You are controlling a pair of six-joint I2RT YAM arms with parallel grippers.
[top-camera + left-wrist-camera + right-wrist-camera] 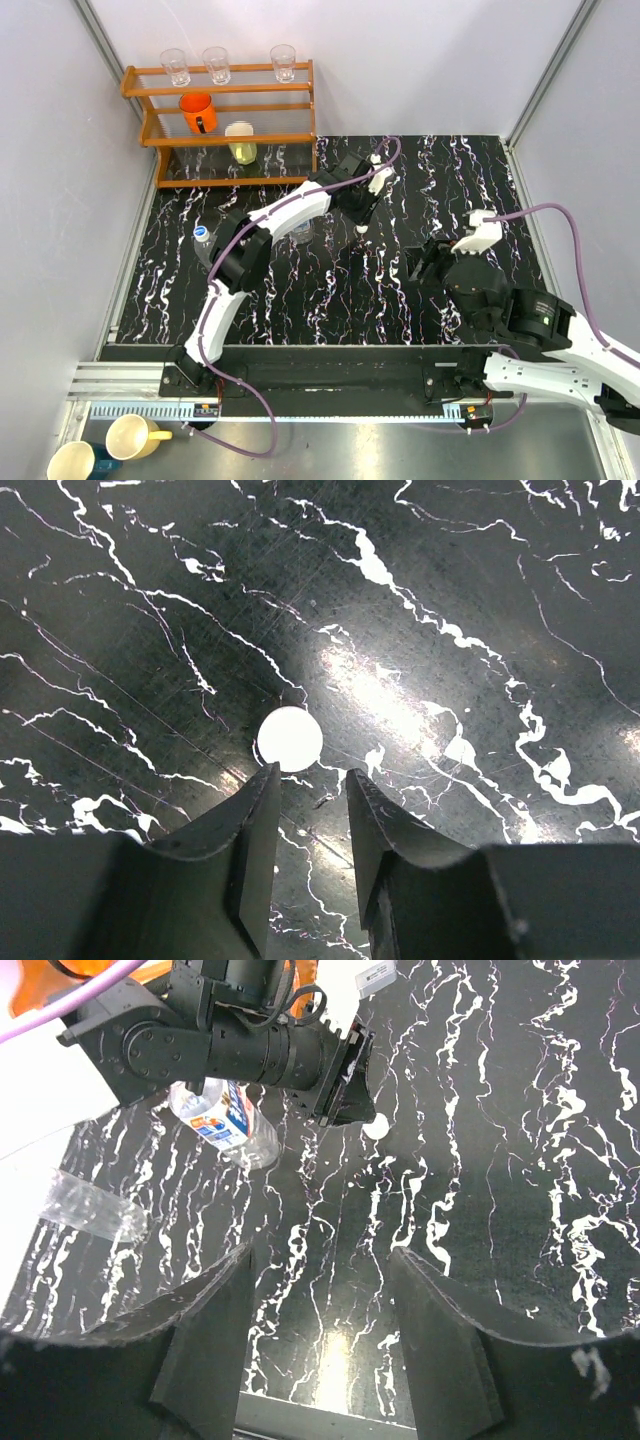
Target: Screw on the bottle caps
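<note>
Left end effector [310,785], spread and empty, hovers low over the table [500,580]; the bottle cap [290,738] lies flat just past its tips, on the near side

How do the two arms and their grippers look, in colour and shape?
The left arm and right arm both have white links and black joints. A purple cable runs along each. The left gripper and right gripper have dark, tapered fingers.
</note>
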